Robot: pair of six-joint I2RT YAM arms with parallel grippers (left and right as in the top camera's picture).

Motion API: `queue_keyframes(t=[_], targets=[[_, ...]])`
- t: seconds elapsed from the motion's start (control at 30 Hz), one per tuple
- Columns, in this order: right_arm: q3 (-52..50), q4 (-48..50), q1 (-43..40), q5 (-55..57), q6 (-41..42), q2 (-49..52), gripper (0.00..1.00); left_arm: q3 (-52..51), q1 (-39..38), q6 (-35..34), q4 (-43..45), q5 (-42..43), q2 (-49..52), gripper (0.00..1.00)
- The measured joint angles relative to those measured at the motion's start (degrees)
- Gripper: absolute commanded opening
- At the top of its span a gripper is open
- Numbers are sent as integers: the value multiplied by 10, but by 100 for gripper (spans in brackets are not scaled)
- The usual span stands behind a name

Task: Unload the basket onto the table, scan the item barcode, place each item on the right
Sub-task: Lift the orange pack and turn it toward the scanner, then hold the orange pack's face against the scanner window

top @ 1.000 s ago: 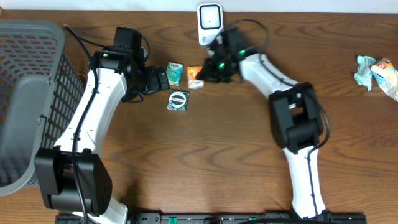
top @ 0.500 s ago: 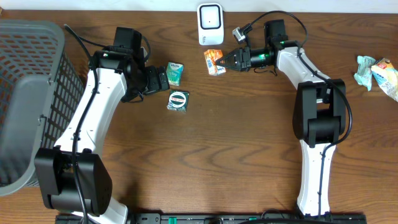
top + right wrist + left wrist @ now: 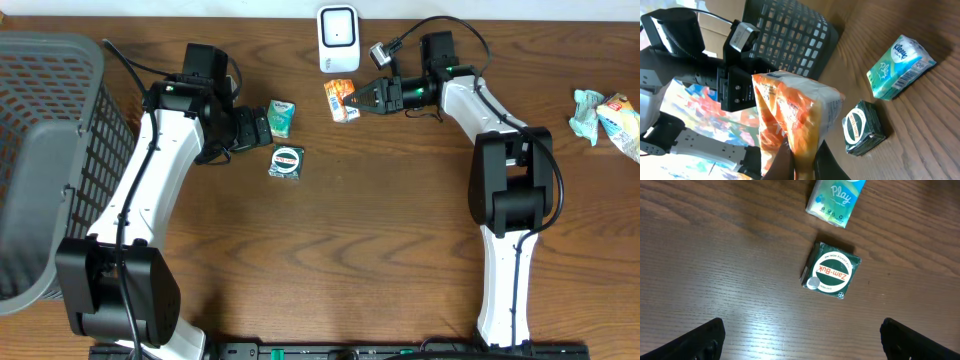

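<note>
right gripper (image 3: 365,98): jaws clamped on the orange packet (image 3: 342,100), just below the scanner (image 3: 338,38). left gripper (image 3: 258,128): jaws wide apart, lower left of the scanner, as is the green tin (image 3: 287,161).

**Packet carried up under the scanner**

A second ago the right gripper (image 3: 364,98) held the orange packet (image 3: 341,100) lower and further left in the overhead frame, close beside the tissue pack (image 3: 281,117). Now the packet sits well clear of that pack, just below the white scanner (image 3: 338,38) at top centre. The gripper then pointed down and left; now it lies roughly level, pointing left. The right arm (image 3: 505,180) has swung too, with its dark elbow block now further towards the right of the frame. Over the last half second, gripper and packet edged slightly left. The packet may also have turned, though the overhead view is too small to be sure.
</note>
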Motion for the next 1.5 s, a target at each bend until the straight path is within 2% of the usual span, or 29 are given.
queue_keyframes(t=[0.13,0.33,0.5,0.77,0.87,0.9,1.03,1.17,1.27,1.33,1.5], targets=[[0,25,-2,-2,0,0,1,0,0,0,0,0,0,98],[0,79,-29,-3,42,0,1,0,0,0,0,0,0,98],[0,80,-48,-3,55,0,1,0,0,0,0,0,0,98],[0,76,-36,3,70,0,1,0,0,0,0,0,0,98],[0,47,-27,50,75,0,1,0,0,0,0,0,0,98],[0,29,-23,76,76,0,1,0,0,0,0,0,0,97],[2,-80,13,329,71,-13,1,0,0,0,0,0,0,98],[1,-96,58,584,51,-65,1,0,0,0,0,0,0,98],[1,-44,102,779,12,-117,1,0,0,0,0,0,0,98],[9,24,146,930,-46,-148,1,0,0,0,0,0,0,98],[11,196,196,1055,-175,-135,1,0,0,0,0,0,0,98]])
